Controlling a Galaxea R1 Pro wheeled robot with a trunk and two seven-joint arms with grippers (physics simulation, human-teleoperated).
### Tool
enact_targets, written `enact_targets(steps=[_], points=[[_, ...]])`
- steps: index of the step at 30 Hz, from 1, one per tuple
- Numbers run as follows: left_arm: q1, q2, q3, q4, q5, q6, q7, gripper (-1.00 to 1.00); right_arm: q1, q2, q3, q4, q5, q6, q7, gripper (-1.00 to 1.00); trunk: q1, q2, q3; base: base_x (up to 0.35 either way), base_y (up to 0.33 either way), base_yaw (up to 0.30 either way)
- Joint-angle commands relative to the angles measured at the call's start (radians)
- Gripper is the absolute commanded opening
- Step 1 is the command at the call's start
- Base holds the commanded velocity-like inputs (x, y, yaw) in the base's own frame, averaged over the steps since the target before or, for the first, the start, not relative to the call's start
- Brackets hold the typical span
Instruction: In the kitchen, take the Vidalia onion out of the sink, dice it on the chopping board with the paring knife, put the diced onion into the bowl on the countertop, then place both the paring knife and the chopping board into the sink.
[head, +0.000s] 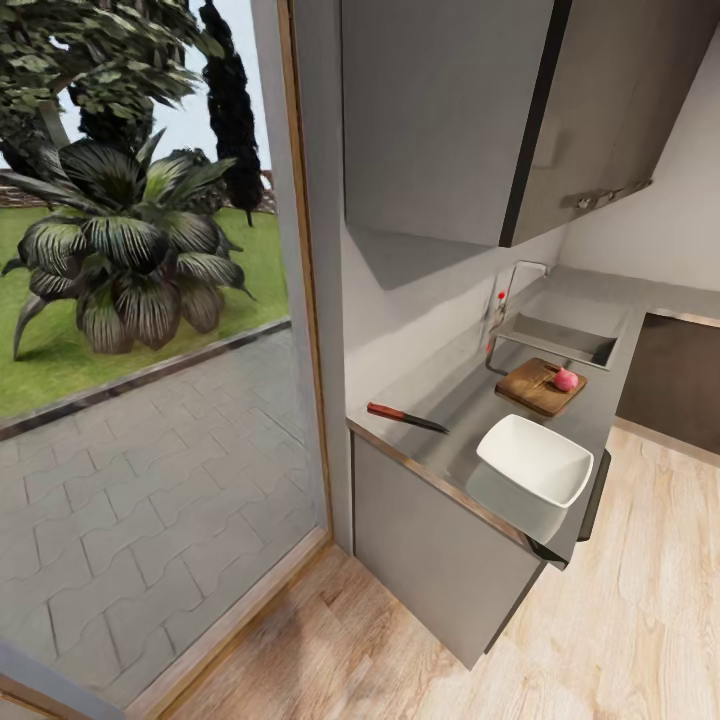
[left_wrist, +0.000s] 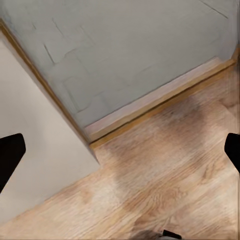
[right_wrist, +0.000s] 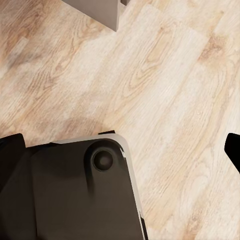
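Left gripper (left_wrist: 120, 150) and right gripper (right_wrist: 120, 145): fingertips spread wide over wooden floor (right_wrist: 165, 75), nothing between. On countertop (head: 455, 400): onion (head: 566, 379) atop chopping board (head: 535, 390); sink (head: 560, 340) at board's 12 o'clock; bowl (head: 535, 460) at 6; paring knife (head: 405, 417) at 9.

Home kitchen, countertop (head: 450, 420), sink (head: 560, 340), cabinets (head: 440, 110)

We find no readable text, labels, brands or numbers anywhere here; nothing is printed on any surface we can see.
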Motion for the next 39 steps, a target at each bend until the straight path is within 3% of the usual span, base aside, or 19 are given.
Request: enact_targets(steps=[1,2,4,6,15,26,30,35,39], points=[[0.003,-0.003,-0.009,-0.015,-0.008,0.007,-0.006,1.00,0.000,0.000,0.005,-0.002,-0.004,-0.001,-0.003,1.00,0.001,-0.002,-0.002,0.000,0.000,0.000],[0.005,-0.004,-0.020,-0.022,-0.009,0.010,-0.006,1.00,0.000,0.000,0.005,-0.002,-0.004,-0.001,-0.003,1.00,0.001,-0.002,-0.002,0.000,0.000,0.000],[0.013,0.007,-0.086,-0.076,-0.007,0.022,-0.006,1.00,0.000,0.000,0.005,-0.002,-0.004,-0.001,-0.003,1.00,0.001,-0.002,-0.002,0.000,0.000,0.000],[0.017,0.009,-0.123,-0.093,-0.007,0.026,-0.005,1.00,0.000,0.000,0.004,-0.002,-0.004,-0.001,-0.003,1.00,0.001,-0.002,-0.002,0.000,0.000,0.000],[0.018,0.009,-0.138,0.008,-0.008,0.018,-0.007,1.00,0.000,0.000,0.005,-0.002,-0.004,-0.001,-0.004,1.00,0.001,-0.002,-0.002,0.000,0.000,0.000],[0.017,0.011,-0.139,-0.002,-0.012,0.010,-0.011,1.00,0.000,0.000,0.004,-0.002,-0.004,-0.001,-0.003,1.00,0.001,-0.002,-0.002,0.000,0.000,0.000],[0.016,0.013,-0.173,-0.025,-0.011,-0.016,-0.010,1.00,0.000,0.000,0.004,-0.002,-0.004,-0.001,-0.004,1.00,0.001,-0.002,-0.002,0.000,0.000,0.000],[0.016,0.044,-0.182,0.053,-0.006,-0.027,-0.009,1.00,0.000,0.000,0.005,-0.002,-0.004,-0.001,-0.004,1.00,0.001,-0.002,-0.002,0.000,0.000,0.000],[0.016,0.049,-0.183,0.079,-0.006,-0.027,-0.009,1.00,0.000,0.000,0.005,-0.002,-0.004,-0.001,-0.003,1.00,0.001,-0.002,-0.002,0.000,0.000,0.000]])
